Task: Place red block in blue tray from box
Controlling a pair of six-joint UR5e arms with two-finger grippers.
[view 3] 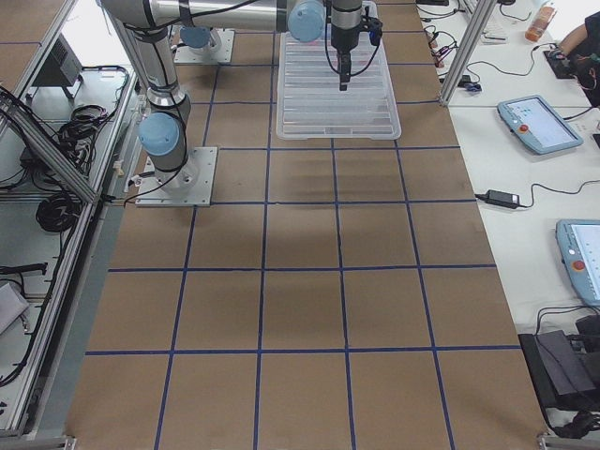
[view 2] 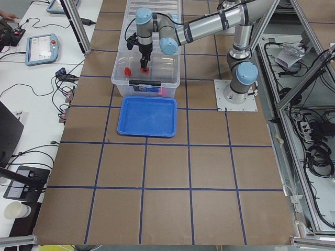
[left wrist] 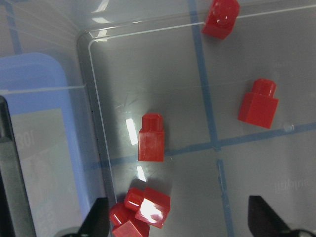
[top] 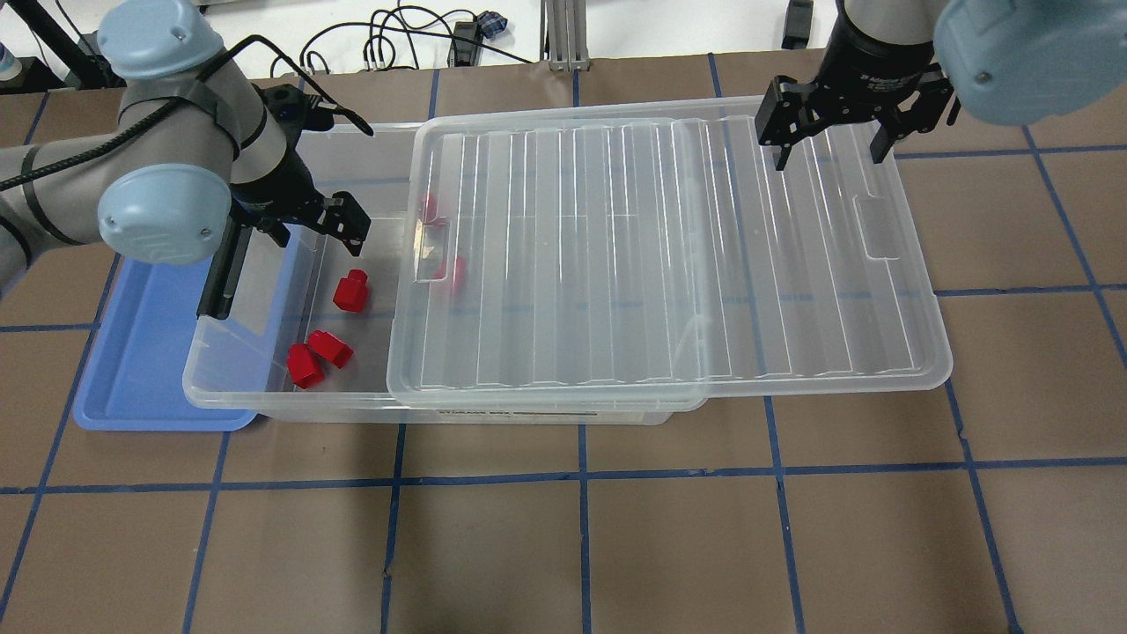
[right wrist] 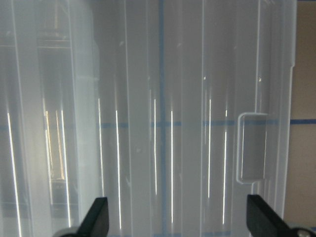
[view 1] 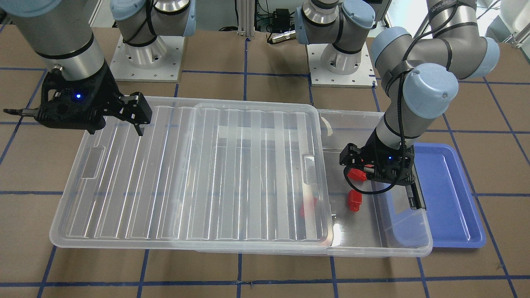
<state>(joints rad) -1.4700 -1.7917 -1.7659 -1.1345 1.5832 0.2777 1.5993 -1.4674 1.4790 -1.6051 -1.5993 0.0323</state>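
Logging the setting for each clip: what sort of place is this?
Probably a robotics lab cell: two arms bolted to a tape-gridded table, aluminium framing around it, teach pendants on side benches.

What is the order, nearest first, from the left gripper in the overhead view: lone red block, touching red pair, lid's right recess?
1. Lone red block, by left gripper.
2. Touching red pair, lower down.
3. Lid's right recess, far right.
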